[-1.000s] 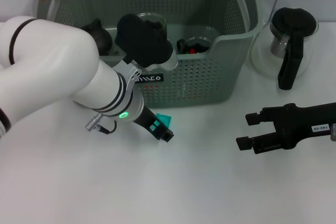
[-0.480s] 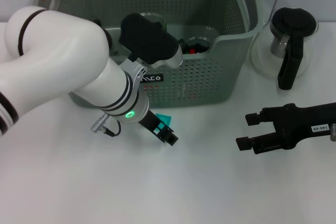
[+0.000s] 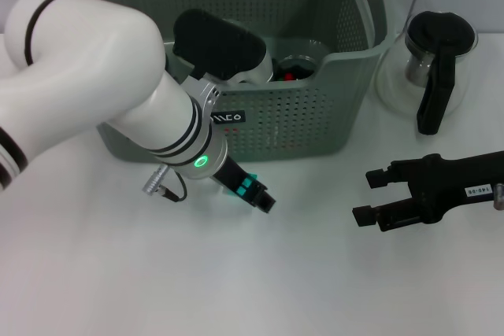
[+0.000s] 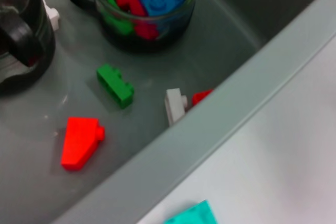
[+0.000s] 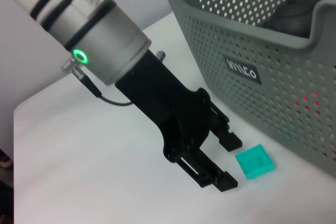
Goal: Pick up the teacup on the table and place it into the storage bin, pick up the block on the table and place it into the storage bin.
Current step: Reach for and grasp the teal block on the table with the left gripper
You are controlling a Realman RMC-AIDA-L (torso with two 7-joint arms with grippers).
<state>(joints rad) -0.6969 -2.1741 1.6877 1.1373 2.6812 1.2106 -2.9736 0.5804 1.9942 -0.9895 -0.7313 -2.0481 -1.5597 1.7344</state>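
I work over a plain white table (image 3: 94, 273), matte and bare where it shows; a pale wall rises past its far edge. At the far middle stands the storage bin (image 3: 346, 76), grey-green and perforated, with orange-red handles and a small black label on its near wall. To its right on the table sits a glass pot with a black lid and handle (image 3: 431, 68).

My left gripper (image 5: 229, 162) is low over the table just in front of the bin's near wall, its black fingers (image 5: 229, 141) spread apart. The teal block (image 5: 254, 161) lies flat on the table right beside the fingertips, between them and the bin wall; in my right wrist view a thin gap shows, so I hold nothing. From my head view the block (image 3: 246, 187) peeks out among the fingers, and I cannot quite judge there whether it sits inside the jaws or just past them.

Inside the bin stands the teacup (image 4: 143, 9), a dark glass cup holding red, blue and green bricks. Loose pieces lie on the bin floor: a green brick (image 4: 115, 84), a red wedge (image 4: 80, 142), a white piece (image 4: 175, 105).

My right gripper (image 3: 370, 196) hovers over the table at the near right, well apart from the block, fingers parted and empty.
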